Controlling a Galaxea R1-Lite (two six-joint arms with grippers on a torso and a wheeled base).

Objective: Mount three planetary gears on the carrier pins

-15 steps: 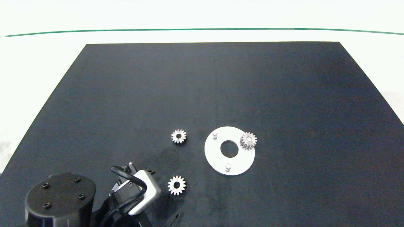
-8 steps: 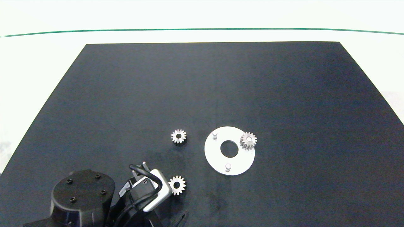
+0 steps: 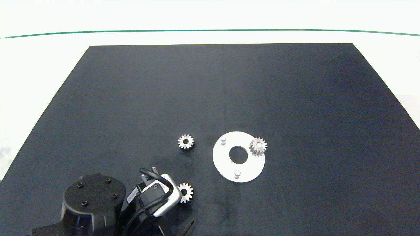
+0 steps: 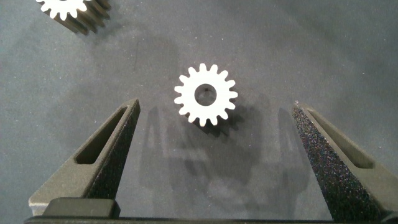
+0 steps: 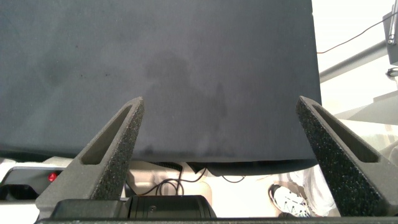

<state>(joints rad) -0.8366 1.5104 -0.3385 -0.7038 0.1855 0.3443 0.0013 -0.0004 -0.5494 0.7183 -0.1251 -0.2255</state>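
One planetary gear [image 3: 258, 146] sits on the right-hand carrier pin of the white disc [image 3: 226, 164]. The other two carrier pins [image 3: 223, 140] [image 3: 237, 173] stand bare. A second gear [image 3: 186, 141] lies flat on the mat left of the disc. The third gear [image 3: 187, 192] lies near the front, its left edge under my left arm's wrist [image 3: 157, 195]. In the left wrist view this gear [image 4: 206, 94] lies flat just ahead of my open left gripper [image 4: 214, 107], centred between the fingers [image 4: 106, 149] and touching neither. My right gripper [image 5: 221, 102] is open and holds nothing; it is out of the head view.
A black mat [image 3: 210, 91] covers the white table. The right wrist view shows the mat's edge [image 5: 249, 163] with cables and a shoe [image 5: 289, 200] on the floor below. The second gear's teeth [image 4: 68, 7] show at the left wrist picture's corner.
My left arm has moved right along the front of the mat. Its wrist, first apart from the near gear, now covers that gear's left edge. Gears and disc have not moved.
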